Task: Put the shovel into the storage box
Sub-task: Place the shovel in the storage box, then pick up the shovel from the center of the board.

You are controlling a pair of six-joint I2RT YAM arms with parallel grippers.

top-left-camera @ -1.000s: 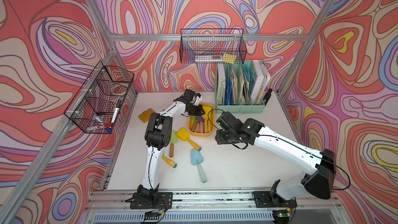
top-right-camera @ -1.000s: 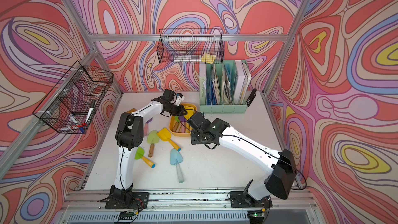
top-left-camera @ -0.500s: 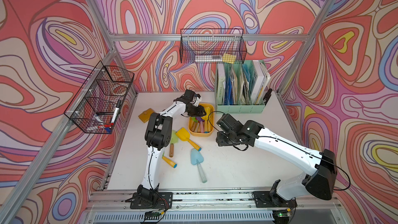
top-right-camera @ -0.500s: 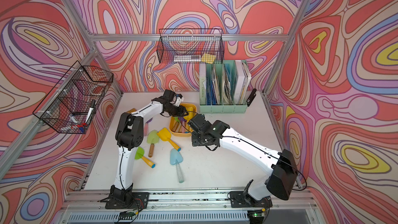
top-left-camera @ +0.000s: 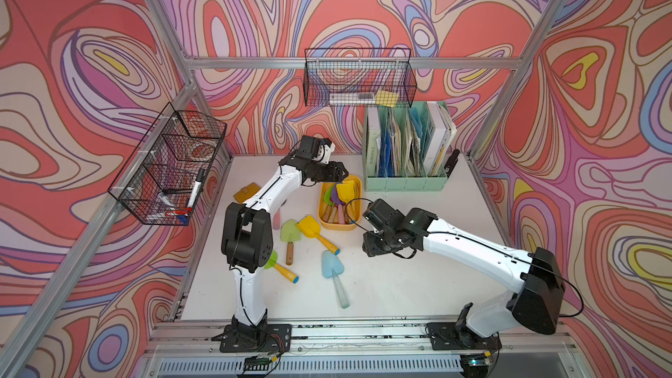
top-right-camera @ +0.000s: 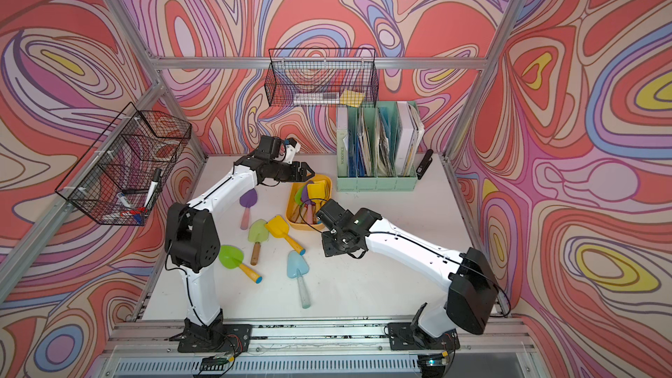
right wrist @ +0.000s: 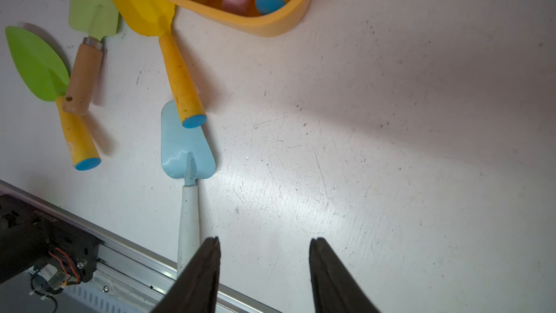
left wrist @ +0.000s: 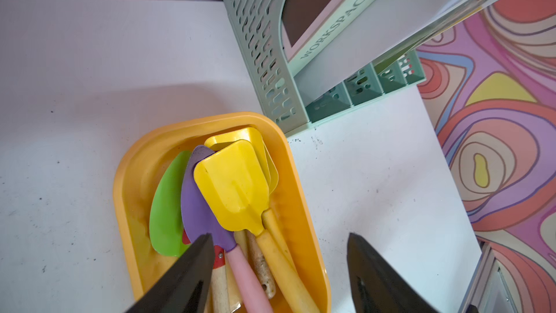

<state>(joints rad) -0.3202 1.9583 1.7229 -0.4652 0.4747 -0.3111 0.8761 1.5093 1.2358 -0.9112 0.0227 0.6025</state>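
Top views: left gripper [top-left-camera: 339,172] hangs over the far end of the storage box [top-left-camera: 338,228]. Several other shovels [top-left-camera: 309,227] lie loose on the table [top-left-camera: 400,285] beside it. Left wrist: jaws spread wide, nothing between them. The yellow shovel [left wrist: 233,185] lies in the box, topmost on a purple shovel [left wrist: 198,206] and more. The fingers are already well above the pile, clear of the purple neck. Right wrist: right gripper [right wrist: 264,240] spread, empty, above bare table near the blue shovel [right wrist: 188,152]. Its arm crowds the box and could nudge it.
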